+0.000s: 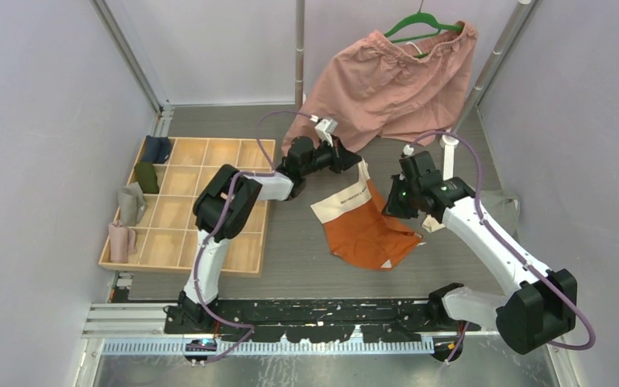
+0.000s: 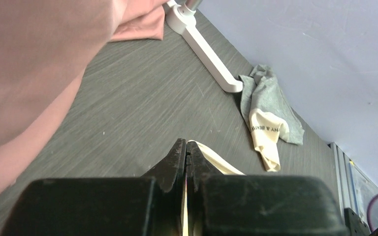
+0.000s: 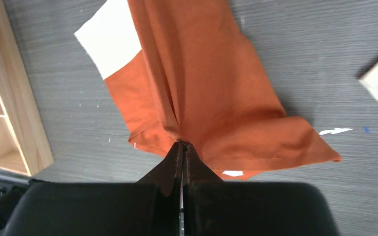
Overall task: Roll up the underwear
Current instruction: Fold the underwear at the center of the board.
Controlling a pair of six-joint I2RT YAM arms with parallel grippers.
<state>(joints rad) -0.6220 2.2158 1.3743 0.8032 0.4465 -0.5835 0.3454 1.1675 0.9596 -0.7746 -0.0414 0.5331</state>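
Observation:
The rust-orange underwear (image 1: 371, 227) with a cream-white waistband (image 1: 340, 201) lies partly on the table centre, held at two corners. My left gripper (image 1: 357, 162) is shut on its cream trim (image 2: 215, 158) at the far corner. My right gripper (image 1: 390, 206) is shut on the orange cloth (image 3: 211, 93) at the right edge; the fingertips (image 3: 182, 145) pinch a fold. The grey underwear (image 2: 270, 108) with cream trim lies crumpled on the table at the far right, by the wall (image 1: 506, 203).
A wooden compartment tray (image 1: 209, 211) sits at left, with rolled garments in its left cells (image 1: 133, 203). Big pink shorts (image 1: 387, 85) hang from a green hanger at the back. A white stand foot (image 2: 209, 51) lies near the grey garment.

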